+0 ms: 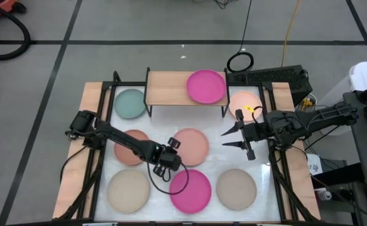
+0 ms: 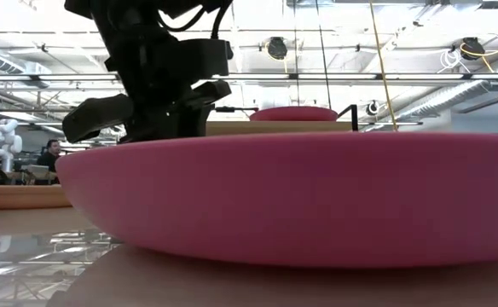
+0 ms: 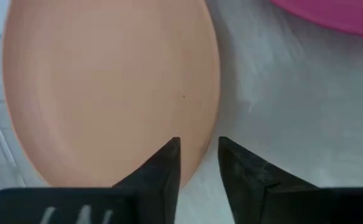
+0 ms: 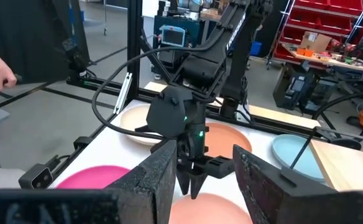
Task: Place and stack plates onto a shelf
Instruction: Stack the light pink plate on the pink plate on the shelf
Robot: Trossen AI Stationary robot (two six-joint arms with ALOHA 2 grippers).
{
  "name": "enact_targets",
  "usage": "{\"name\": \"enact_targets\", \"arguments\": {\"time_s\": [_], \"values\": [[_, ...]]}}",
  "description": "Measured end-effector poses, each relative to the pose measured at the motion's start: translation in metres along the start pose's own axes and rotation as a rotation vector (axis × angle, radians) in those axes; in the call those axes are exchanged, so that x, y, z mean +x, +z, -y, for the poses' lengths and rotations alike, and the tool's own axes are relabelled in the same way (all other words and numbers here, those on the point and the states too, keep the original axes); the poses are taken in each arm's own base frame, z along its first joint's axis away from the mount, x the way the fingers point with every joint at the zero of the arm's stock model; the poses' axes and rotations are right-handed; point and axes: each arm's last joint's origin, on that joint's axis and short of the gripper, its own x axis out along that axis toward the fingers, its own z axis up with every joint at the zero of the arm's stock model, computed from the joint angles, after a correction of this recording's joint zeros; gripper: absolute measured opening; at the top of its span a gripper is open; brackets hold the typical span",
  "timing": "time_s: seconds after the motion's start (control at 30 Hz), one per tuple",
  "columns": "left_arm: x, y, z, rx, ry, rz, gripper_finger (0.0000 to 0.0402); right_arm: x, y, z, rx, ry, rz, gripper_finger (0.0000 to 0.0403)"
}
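White table (image 1: 102,100) carries seven loose plates; only one magenta plate (image 1: 206,86) on shelf (image 1: 168,88). Left gripper (image 1: 171,162), fingers slightly apart, straddling rim of peach plate (image 1: 190,145); right gripper (image 1: 231,138), fingers spread, hovering empty nearby. Judged barely begun, stacking not yet started.

White table (image 1: 218,164), wood-edged. Far side: shelf (image 1: 168,89), pale teal plate (image 1: 130,103) to its left, peach plate (image 1: 246,102) to its right. Middle: two pink-peach plates (image 1: 193,144). Near row: beige plate (image 1: 128,190), magenta plate (image 1: 193,191), beige-brown plate (image 1: 236,189).
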Motion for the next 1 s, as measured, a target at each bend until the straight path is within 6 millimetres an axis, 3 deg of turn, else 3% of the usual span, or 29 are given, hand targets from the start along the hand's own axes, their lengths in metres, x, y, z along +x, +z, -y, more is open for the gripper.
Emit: {"name": "enact_targets", "arguments": {"time_s": [0.2, 0.43, 0.63, 0.77, 0.9, 1.0], "values": [[0.000, 0.001, -0.001, -0.004, 0.015, 0.004, 0.0164, 0.000, 0.000, 0.000, 0.013, 0.000, 0.000, 0.0139], [0.000, 0.005, -0.002, -0.033, 0.041, 0.044, 0.0168, 0.000, 0.000, 0.000, 0.022, 0.000, 0.000, 0.0139], [0.020, 0.002, 0.004, -0.002, 0.025, -0.010, 0.0165, 0.000, 0.000, 0.000, 0.022, 0.000, -0.002, 0.0139], [0.029, 0.002, 0.008, 0.044, 0.020, -0.033, 0.0120, 0.000, 0.000, 0.000, 0.024, 0.000, -0.002, 0.0139], [0.027, 0.002, 0.008, 0.061, 0.016, -0.028, 0.0032, 0.000, 0.000, 0.000, 0.025, 0.000, -0.003, 0.0139], [0.017, 0.002, 0.003, 0.044, 0.043, -0.015, 0.0013, 0.000, 0.000, 0.000, 0.025, 0.000, -0.003, 0.0139]]}}
